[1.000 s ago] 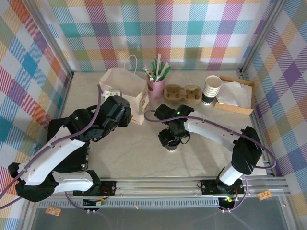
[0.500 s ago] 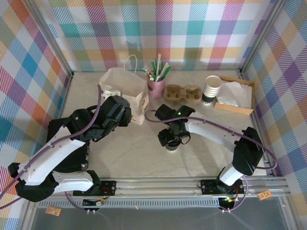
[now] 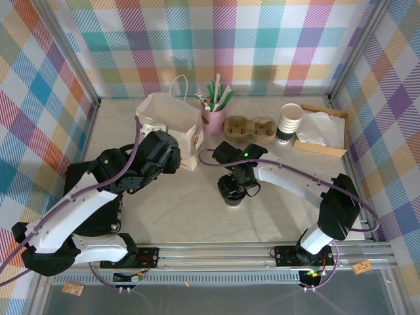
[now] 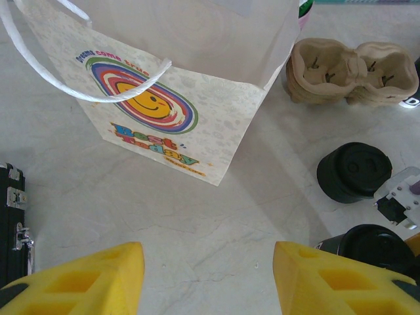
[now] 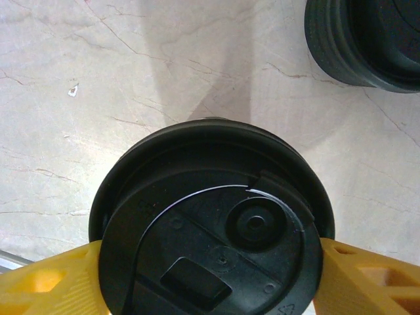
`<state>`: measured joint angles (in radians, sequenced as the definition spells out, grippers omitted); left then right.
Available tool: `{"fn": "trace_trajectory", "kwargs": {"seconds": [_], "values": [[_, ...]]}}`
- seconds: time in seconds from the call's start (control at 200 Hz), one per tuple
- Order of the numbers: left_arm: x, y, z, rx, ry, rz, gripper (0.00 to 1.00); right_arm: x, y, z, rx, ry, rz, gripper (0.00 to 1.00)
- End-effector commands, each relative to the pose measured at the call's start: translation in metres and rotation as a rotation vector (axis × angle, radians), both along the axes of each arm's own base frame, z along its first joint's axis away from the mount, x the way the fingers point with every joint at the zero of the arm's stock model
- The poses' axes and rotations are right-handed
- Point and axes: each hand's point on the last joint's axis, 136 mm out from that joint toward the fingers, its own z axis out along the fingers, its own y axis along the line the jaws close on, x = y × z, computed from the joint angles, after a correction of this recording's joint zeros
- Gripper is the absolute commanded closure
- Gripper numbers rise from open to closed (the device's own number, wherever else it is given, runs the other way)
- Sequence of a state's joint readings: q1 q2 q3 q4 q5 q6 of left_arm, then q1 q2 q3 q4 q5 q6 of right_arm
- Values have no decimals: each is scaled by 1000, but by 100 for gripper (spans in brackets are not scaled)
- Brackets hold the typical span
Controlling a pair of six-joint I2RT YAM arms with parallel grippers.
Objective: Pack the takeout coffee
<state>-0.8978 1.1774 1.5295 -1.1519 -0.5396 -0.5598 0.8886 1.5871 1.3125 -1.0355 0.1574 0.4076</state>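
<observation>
1. Takeout coffee [image 5: 210,230]: stands upright on the tabletop [image 5: 98,79], to the right of the paper bag [image 3: 170,115], nearer the arm bases than the bag and apart from it.
2. Right fingers [image 5: 46,285]: set on either side of the cup, just under the rim of its black lid. The lid overhangs them, so it cannot be told whether they press on the cup wall.
3. Left fingers [image 4: 85,275]: wide apart and holding nothing, above bare tabletop just in front of the paper bag.
4. Handling (judgement): the paper wall is probably light and soft and would buckle under a hard squeeze. The press-fit lid could pop off if used as a handle. Grip across the wall below the lid and keep the cup upright.
5. Lid stack [image 5: 367,39]: squat and black, near the cup, also to the right of the paper bag. Do not mistake it for the cup.
6. Writing: the paper bag reads "dreams come true" over a smiley face in coloured rings, with "Best Today" beneath. The embossed marks on the lid are too small to read.
</observation>
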Motion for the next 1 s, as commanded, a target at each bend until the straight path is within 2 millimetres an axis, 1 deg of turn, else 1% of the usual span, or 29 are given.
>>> {"fn": "trace_trajectory", "kwargs": {"seconds": [0.0,0.175,0.245,0.375,0.535,0.7,0.845,0.995], "values": [[0,5,0,25,6,0,46,-2,-8,-2,-29,13,-11,33],[1,5,6,22,-13,-9,46,-1,-14,4,-38,-4,-34,37],[3,4,9,15,-26,-13,46,-1,-18,10,-32,-12,-55,38],[5,-6,19,-7,-59,-63,46,-2,-29,20,-17,-30,-104,39],[10,-17,31,-20,-99,-118,46,-9,-56,25,-20,-30,-194,41],[14,-32,41,-47,-133,-179,46,-18,-87,31,-25,-23,-290,41],[17,-48,49,-69,-150,-237,46,-20,-122,40,-22,-22,-411,42],[21,-64,58,-76,-167,-289,47,-16,-156,50,-19,-39,-514,43]]}}
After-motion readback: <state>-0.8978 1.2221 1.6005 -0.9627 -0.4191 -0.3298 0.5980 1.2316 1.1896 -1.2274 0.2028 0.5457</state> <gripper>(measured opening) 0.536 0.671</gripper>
